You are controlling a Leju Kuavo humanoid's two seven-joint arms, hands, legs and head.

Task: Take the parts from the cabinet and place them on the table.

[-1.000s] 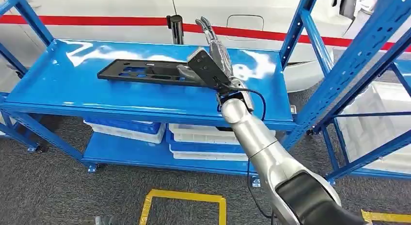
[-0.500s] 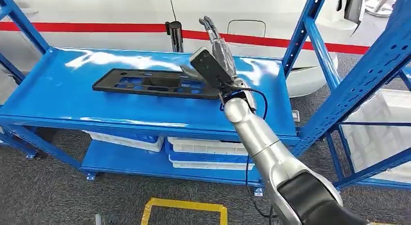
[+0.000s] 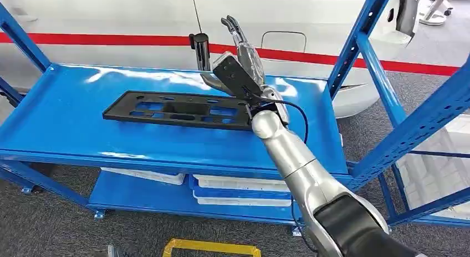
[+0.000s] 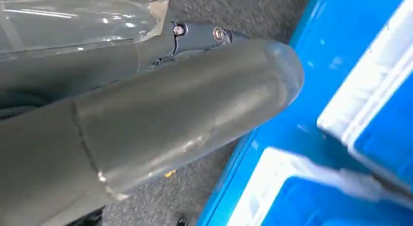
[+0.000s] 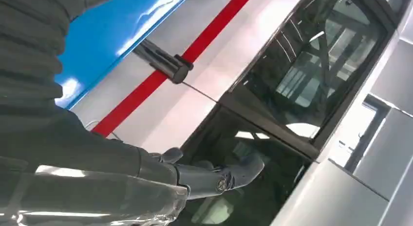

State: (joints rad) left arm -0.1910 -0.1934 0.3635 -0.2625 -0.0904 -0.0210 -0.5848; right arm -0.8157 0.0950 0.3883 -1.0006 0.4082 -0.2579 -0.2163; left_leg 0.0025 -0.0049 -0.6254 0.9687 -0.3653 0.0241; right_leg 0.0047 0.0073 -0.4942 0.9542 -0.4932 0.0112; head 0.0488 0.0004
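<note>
- While the black part (image 3: 177, 109) lies flat on the top shelf (image 3: 66, 124) of the blue cabinet, the right hand (image 3: 239, 60) stands above the part's right end, fingers stretched upward and close together, holding nothing.
- The whole head view has shifted, so the camera has moved; the part itself seems to sit where it was, near the middle of the shelf, its long side running along the front edge.
- My judgement: no grasp is made yet, so the part is not picked up and the task is at its start.
- The part is a long, thin, matte black panel with several cut-out openings, probably stiff plastic; the shelf is glossy painted metal that throws bright reflections.
- The left hand (image 4: 146, 114) shows as a smooth grey shell; I cannot tell how its fingers lie.
- White trays (image 3: 238, 182) sit on the lower shelf.
</note>
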